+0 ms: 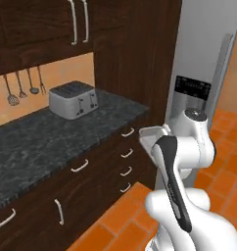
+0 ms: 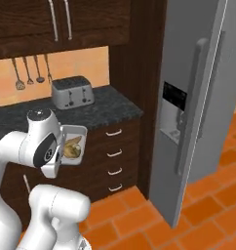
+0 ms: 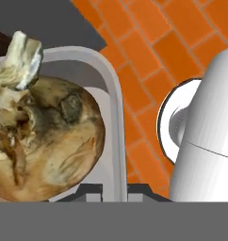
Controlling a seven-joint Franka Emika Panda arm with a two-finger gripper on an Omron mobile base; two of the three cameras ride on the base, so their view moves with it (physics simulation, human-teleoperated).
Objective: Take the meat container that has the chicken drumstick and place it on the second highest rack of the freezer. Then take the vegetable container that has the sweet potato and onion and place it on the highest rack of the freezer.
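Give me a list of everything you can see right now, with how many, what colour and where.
freezer: one, silver-grey, right of the dark cabinets, door open
bar handle: one, grey, upright on the freezer door
container: one, white tray, held in front of the drawers
sweet potato: one, tan, in the container
onion: one, brownish, in the container
toaster: one, silver, on the counter
counter: one, dark speckled, along the wall
utensils: four, grey, hanging on the orange wall
drawers: four, dark wood with pale handles
floor: orange brick
gripper: one, fingers shut on the container rim
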